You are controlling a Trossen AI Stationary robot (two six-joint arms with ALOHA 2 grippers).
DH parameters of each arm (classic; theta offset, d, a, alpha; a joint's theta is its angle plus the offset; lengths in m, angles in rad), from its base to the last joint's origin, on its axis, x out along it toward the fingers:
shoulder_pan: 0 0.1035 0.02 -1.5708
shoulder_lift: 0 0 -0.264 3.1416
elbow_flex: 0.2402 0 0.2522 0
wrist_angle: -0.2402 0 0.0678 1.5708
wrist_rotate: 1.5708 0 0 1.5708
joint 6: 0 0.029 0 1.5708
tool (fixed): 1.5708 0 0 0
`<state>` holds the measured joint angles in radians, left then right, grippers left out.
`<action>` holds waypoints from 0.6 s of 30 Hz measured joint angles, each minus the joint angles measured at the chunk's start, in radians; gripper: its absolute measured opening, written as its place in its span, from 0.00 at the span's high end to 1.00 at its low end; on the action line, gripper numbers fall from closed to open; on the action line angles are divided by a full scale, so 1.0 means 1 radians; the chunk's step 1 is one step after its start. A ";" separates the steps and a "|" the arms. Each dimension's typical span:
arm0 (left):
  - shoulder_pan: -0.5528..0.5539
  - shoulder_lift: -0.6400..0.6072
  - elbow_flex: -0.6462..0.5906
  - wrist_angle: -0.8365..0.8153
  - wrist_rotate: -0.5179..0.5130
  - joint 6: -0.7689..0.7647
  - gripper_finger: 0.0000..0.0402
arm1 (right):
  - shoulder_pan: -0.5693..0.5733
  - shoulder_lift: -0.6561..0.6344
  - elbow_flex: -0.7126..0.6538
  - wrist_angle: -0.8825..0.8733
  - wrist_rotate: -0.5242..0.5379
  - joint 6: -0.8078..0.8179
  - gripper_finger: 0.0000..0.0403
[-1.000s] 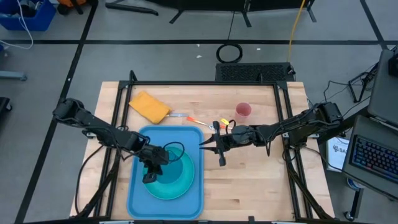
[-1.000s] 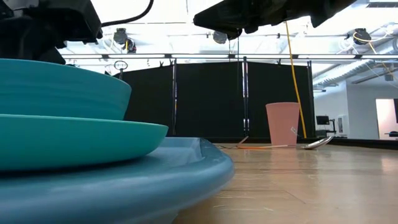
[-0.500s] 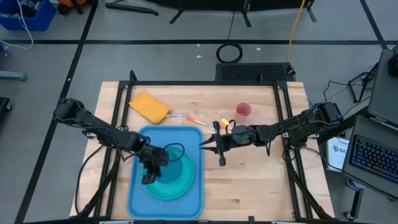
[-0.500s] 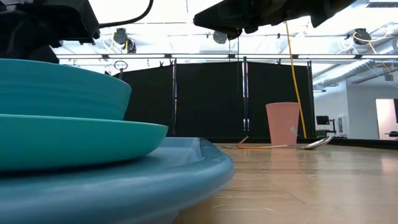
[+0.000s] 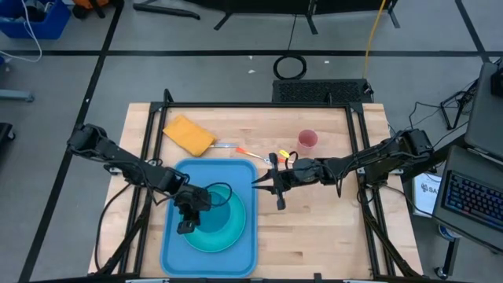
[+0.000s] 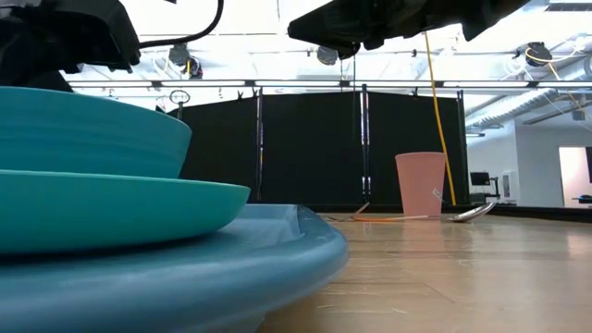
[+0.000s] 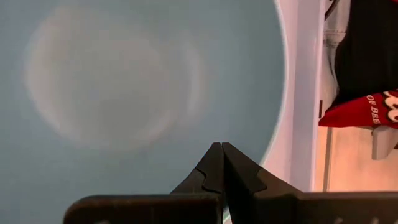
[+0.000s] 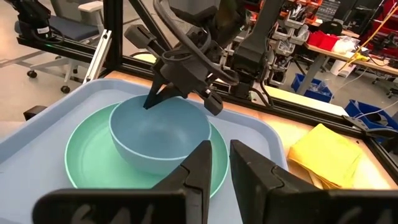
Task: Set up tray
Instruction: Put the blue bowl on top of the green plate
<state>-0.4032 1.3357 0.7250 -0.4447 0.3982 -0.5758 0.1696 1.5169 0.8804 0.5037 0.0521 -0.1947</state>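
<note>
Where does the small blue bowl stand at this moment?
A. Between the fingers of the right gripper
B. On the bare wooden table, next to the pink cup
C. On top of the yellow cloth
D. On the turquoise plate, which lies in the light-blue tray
D: the right wrist view shows the blue bowl on the turquoise plate, inside the light-blue tray.

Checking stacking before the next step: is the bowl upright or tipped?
Upright. The bowl sits mouth-up on the plate in the tray, empty inside; its rim looks level in the low view.
</note>
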 joint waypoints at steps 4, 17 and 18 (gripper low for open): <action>-0.005 0.000 0.000 0.000 0.011 0.001 1.00 | 0.000 0.000 0.000 0.000 0.000 0.000 0.88; -0.011 0.000 0.000 0.004 -0.008 -0.002 0.99 | 0.000 0.000 0.000 -0.007 0.000 0.000 0.88; -0.009 0.000 0.000 0.004 -0.026 -0.001 0.99 | 0.000 0.000 0.000 -0.008 0.001 0.000 0.88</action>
<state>-0.4125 1.3357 0.7250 -0.4404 0.3717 -0.5764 0.1696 1.5171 0.8803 0.4957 0.0528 -0.1947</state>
